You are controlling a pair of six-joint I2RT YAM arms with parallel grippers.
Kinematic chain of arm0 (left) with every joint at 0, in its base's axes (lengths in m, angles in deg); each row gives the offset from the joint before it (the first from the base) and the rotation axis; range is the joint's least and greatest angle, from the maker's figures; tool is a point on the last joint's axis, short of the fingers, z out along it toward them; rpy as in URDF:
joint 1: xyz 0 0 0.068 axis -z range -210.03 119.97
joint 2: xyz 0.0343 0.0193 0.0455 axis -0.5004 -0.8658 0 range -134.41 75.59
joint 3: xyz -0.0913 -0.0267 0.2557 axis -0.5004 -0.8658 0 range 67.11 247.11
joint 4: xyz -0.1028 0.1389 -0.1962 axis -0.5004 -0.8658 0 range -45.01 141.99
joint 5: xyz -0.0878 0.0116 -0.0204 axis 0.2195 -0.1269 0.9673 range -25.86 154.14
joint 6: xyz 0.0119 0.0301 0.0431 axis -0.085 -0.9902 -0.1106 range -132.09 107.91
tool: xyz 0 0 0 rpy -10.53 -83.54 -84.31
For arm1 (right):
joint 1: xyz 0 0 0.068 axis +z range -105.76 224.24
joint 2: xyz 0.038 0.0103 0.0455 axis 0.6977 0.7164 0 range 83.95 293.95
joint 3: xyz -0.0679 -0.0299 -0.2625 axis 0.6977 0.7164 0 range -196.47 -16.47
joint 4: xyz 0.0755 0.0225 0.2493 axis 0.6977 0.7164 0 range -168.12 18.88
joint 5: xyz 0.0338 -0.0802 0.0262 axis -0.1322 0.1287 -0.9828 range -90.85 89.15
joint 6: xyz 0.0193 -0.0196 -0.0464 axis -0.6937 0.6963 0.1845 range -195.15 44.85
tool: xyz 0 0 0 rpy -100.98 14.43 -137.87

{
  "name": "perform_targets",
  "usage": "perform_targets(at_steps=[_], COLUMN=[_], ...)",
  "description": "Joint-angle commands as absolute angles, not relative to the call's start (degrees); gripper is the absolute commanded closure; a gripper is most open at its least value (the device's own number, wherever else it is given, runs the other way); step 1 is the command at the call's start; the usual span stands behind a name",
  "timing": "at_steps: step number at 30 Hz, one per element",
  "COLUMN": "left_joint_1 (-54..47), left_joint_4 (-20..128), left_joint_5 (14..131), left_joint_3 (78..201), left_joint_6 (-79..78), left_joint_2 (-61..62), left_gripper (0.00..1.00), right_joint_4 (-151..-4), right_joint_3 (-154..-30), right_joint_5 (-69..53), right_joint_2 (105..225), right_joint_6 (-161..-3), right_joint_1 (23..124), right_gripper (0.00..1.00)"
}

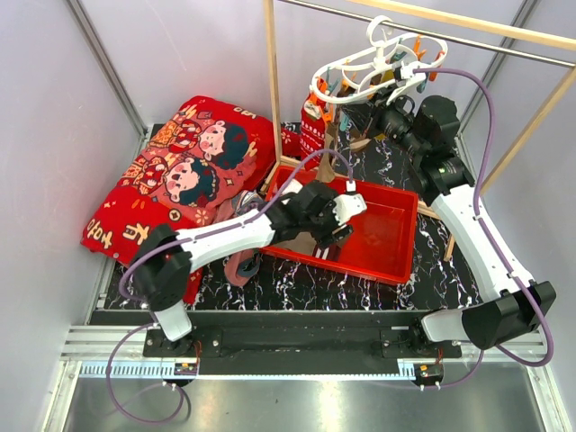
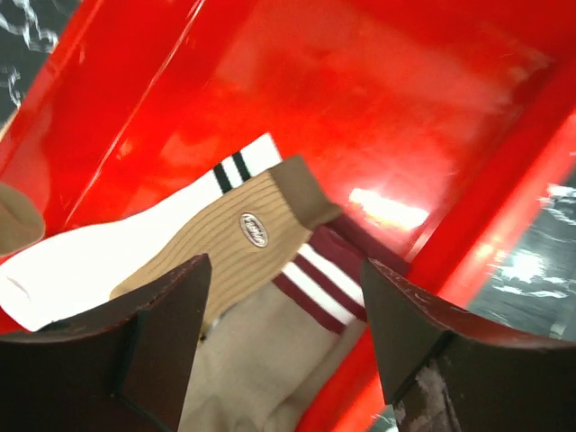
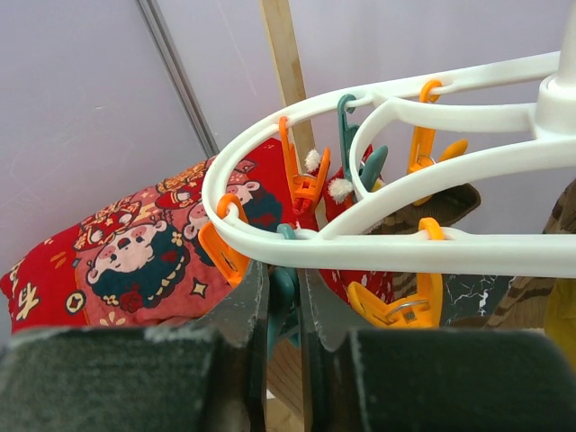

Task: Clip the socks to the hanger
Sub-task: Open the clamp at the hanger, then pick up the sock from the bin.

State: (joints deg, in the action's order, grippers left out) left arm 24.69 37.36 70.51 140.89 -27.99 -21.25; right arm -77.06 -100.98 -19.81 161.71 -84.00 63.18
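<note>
Down at the left end of the red tray (image 1: 396, 243) lie the socks (image 2: 243, 243). A ribbed taupe one with a small oval label sits on top and overlaps a white sock (image 2: 99, 261) with two dark stripes at its cuff. Tucked against them is a beige sock (image 2: 315, 288) with a maroon-and-white striped cuff. The left pincer (image 2: 283, 315) hangs right over this little heap with its jaws spread wide and nothing between them; I cannot tell whether the tips touch the cloth. Up at the far right, well apart from the tray, the white oval hanger (image 1: 378, 63) hangs tilted by its hook from a rail overhead, with orange, teal and yellow pegs dangling off its ring. The right pincer (image 3: 283, 306) is raised to the ring's near rim, clenched tight on a teal peg (image 3: 284, 292) just under the white plastic. The tray rests on a black marbled worktop (image 1: 297, 279). A red cartoon-print cushion (image 1: 189, 162) lies to its left, and an upright wooden pole (image 1: 270, 81) stands behind it.
</note>
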Motion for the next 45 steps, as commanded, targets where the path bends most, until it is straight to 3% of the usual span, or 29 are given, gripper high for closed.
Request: perform_targets(at_steps=[1,9,23,27,28,29,33,38,45], left_joint_1=[24.6,26.0,26.4,26.4,26.4,26.4,26.3,26.1,23.4], left_joint_4=[32.8,26.2,21.1,20.2,20.1,20.1,20.2,24.2,33.7], left_joint_5=[64.9,62.2,62.0,62.2,62.4,62.5,63.5,63.9,66.2], left_joint_3=[149.3,160.3,165.1,165.4,165.3,165.1,164.5,162.2,154.9], left_joint_6=[-29.8,-29.6,-27.7,-27.6,-27.3,-27.2,-25.9,-23.3,-17.6], left_joint_2=[-27.5,-38.6,-49.0,-51.0,-50.8,-50.4,-45.9,-35.5,-23.3], left_gripper=[0.29,0.33,0.42,0.57,0.62,0.74,0.91,1.0,1.0], right_joint_4=[-76.4,-76.5,-76.4,-76.4,-76.4,-76.4,-76.4,-76.4,-76.4], right_joint_3=[-100.1,-99.7,-99.3,-99.1,-99.1,-99.1,-99.2,-99.3,-99.4], right_joint_5=[-21.3,-20.8,-20.4,-20.2,-20.3,-20.3,-20.2,-20.0,-19.6], right_joint_2=[161.6,161.3,161.0,160.8,160.8,160.8,160.6,160.5,160.0], right_joint_6=[-84.6,-84.3,-84.2,-84.1,-84.1,-84.1,-84.0,-83.9,-83.6], right_joint_1=[63.4,63.4,63.4,63.5,63.4,63.4,63.5,63.4,63.3], right_gripper=[1.0,1.0,1.0,1.0,1.0,1.0,1.0,1.0,1.0])
